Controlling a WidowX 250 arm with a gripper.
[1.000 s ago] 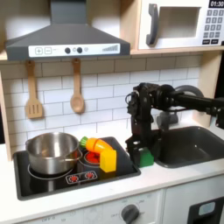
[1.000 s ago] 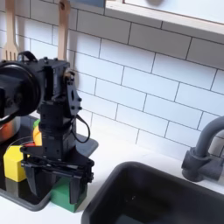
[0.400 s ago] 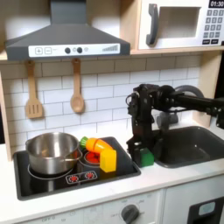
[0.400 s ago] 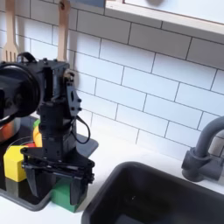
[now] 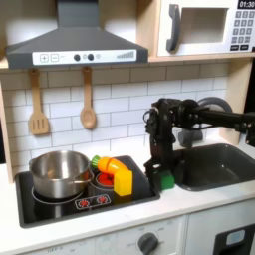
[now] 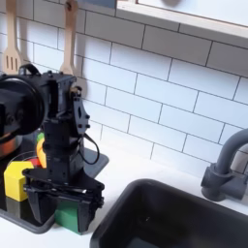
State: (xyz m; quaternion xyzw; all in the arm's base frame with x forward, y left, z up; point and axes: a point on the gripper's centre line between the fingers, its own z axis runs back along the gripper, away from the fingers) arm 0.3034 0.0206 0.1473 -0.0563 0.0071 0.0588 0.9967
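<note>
Green block (image 6: pixel 70 215) sits on the white worktop at the right edge of the black stove (image 5: pixel 60 208), between the stove and the sink (image 5: pixel 221 164). In the first exterior view it shows as a small green shape (image 5: pixel 163 180) at the foot of the arm. The gripper (image 6: pixel 63 205) hangs straight down over it with its 2 fingers (image 6: pixel 33 205) spread wide, 1 on each side of the block; I cannot tell whether either finger touches it, and nothing is pinched.

On the stove, in the first exterior view, a steel pot (image 5: pixel 59 172) stands over the left burner. Near the stove's right edge lies a yellow block (image 5: pixel 123 181), with an orange piece (image 5: pixel 111 165) and something green (image 5: pixel 96 161) just behind it. The second exterior view shows the yellow block (image 6: pixel 15 180) at the first finger's left, close to the gripper but apart from it.

The dark sink fills the worktop's right end, and a grey tap (image 6: pixel 226 165) rises at its back edge in the second exterior view. On the white tiled wall behind the stove hang 2 wooden utensils, a slotted turner (image 5: pixel 38 104) and a spoon (image 5: pixel 88 101), under a grey hood (image 5: pixel 77 38). A microwave (image 5: pixel 204 27) sits at the top right of the first exterior view.
</note>
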